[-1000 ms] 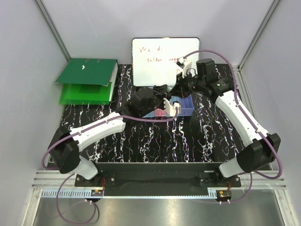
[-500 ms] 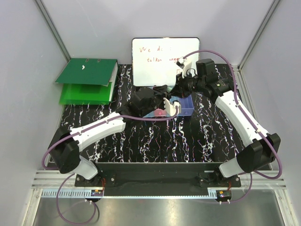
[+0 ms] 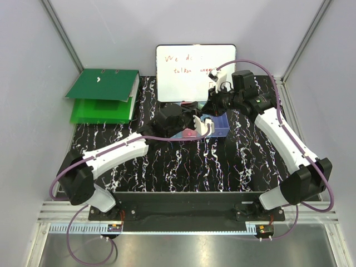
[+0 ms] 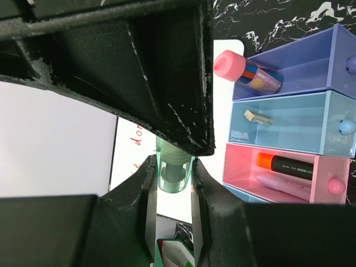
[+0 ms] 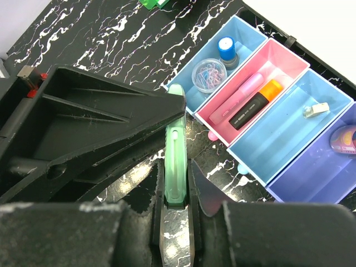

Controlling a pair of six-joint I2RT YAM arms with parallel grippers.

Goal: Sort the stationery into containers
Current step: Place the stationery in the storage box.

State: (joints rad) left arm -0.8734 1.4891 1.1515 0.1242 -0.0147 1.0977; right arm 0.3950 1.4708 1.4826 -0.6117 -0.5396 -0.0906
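Since a second ago my left gripper (image 4: 171, 192) has stayed still in the overhead view. Biggest is the row of four joined bins (image 5: 281, 139), slanting across the upper right of my right wrist frame: blue, pink, blue, purple. My left jaws pinch the green clip-like piece (image 4: 174, 172), translucent mint and thin when seen edge-on, low in the centre of both wrist frames. My right gripper (image 5: 177, 200) flanks it closely; whether those jaws press it, I cannot tell.
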